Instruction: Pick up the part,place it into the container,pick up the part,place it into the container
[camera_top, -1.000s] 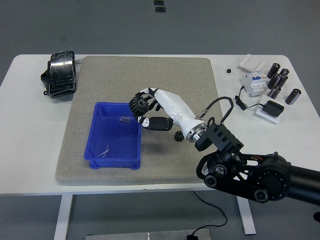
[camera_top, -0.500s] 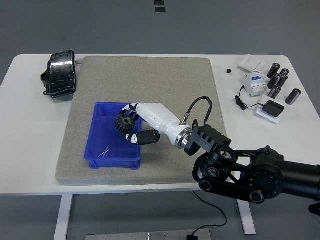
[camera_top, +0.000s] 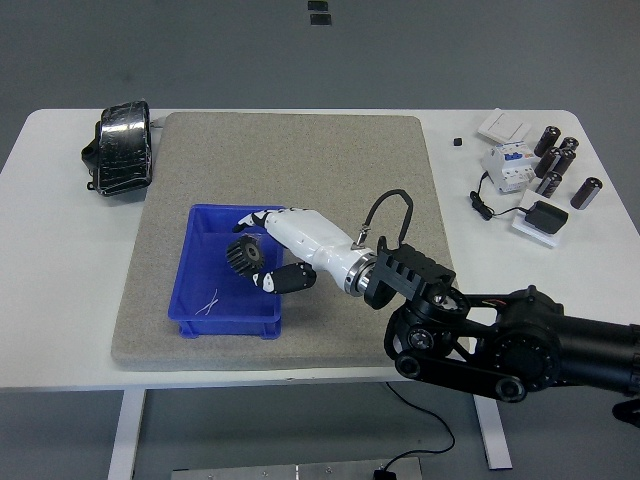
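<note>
Grey flooring is seen behind a white counter (camera_top: 60, 330), on which a grey felt mat (camera_top: 300, 160) is laid; from the lower right a black arm is extended over it, ending in the white-and-black right hand (camera_top: 268, 250). A black toothed gear-shaped part (camera_top: 243, 257) is gripped by that hand, its fingers (camera_top: 250, 220) curled over the top and the thumb (camera_top: 290, 279) pressed from below; the part is held above the inside of the blue rectangular plastic container (camera_top: 205, 305), close to its right wall. Within the container a small dark piece (camera_top: 246, 238) near the far wall and a thin pale wire-like scrap (camera_top: 207, 303) on the floor can be made out.

Outward from the mat, a black glossy wrapped bundle (camera_top: 120, 147) is placed at the far left of the counter; at the far right a white circuit breaker (camera_top: 506, 163), several black cylindrical capacitors (camera_top: 560, 160), a white flat switch plate (camera_top: 503, 125) and a small black box (camera_top: 546, 216) with a cable are grouped; a tiny black cube (camera_top: 457, 142) lies apart, just beyond the mat's far right corner.
</note>
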